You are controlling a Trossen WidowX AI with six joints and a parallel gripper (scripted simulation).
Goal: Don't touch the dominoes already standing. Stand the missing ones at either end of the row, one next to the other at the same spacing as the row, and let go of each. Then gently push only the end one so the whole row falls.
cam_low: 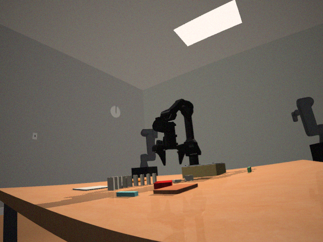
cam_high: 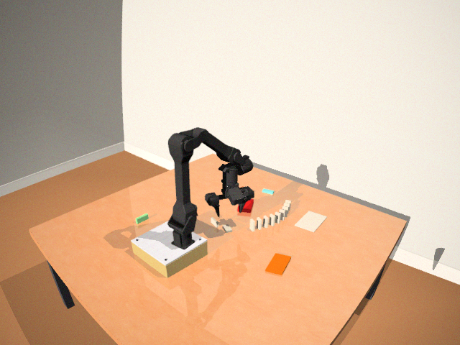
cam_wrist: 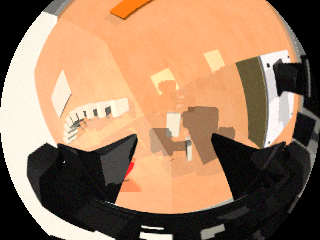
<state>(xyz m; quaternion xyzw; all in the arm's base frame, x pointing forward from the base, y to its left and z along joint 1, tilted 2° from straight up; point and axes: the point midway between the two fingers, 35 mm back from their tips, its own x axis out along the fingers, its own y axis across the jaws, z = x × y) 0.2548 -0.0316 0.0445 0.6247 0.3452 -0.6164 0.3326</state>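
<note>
A curved row of several cream dominoes stands upright; its near-end domino is toward the arm base, and its far-end domino is toward the white sheet. Two loose dominoes lie between the row and the base. One loose domino lies flat. The other loose domino rests on its long edge. My gripper is wide open and empty, above the two loose dominoes, with its fingertips clear of the table.
A red block is beside the row, near a brown slab. A cyan block lies beyond. A white sheet, an orange plate and a green block are farther off.
</note>
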